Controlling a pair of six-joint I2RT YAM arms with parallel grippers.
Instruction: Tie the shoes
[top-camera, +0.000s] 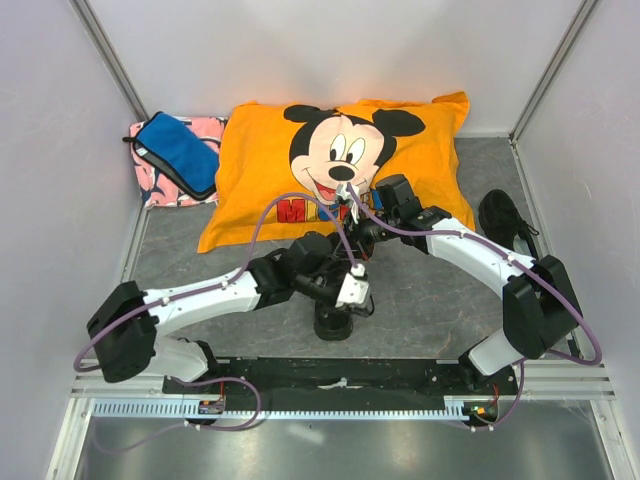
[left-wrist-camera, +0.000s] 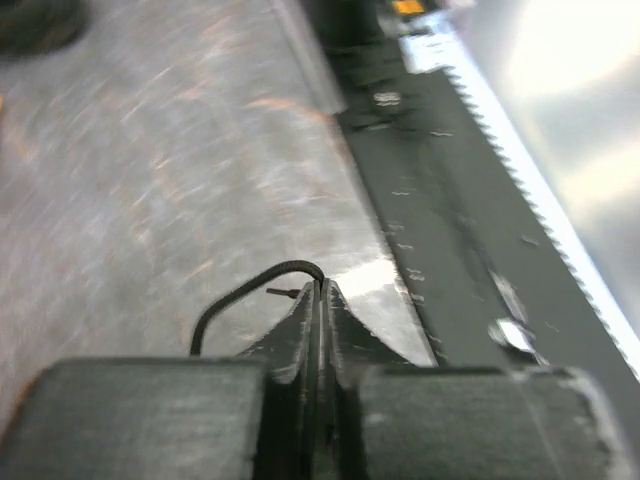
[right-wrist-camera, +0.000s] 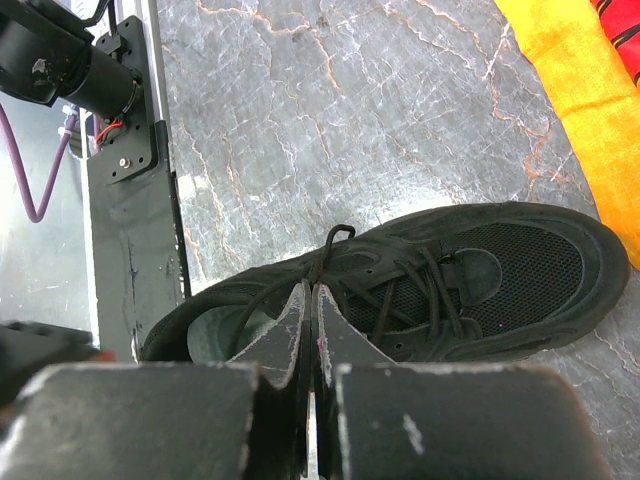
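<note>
While left hand (left-wrist-camera: 320, 288) and right hand (right-wrist-camera: 312, 290) each pinched lace (right-wrist-camera: 338, 240), shoe (right-wrist-camera: 500, 270) showed no bow; second shoe (top-camera: 505, 225) lay apart, likely left to do.

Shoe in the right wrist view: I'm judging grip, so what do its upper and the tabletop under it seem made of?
Shoe: black woven mesh over the toe, showing as a fine grid, with matte, suede-like overlays; probably synthetic. Tabletop: grey marble-look surface with pale veins, smooth; whether real stone or a print, I cannot tell.
</note>
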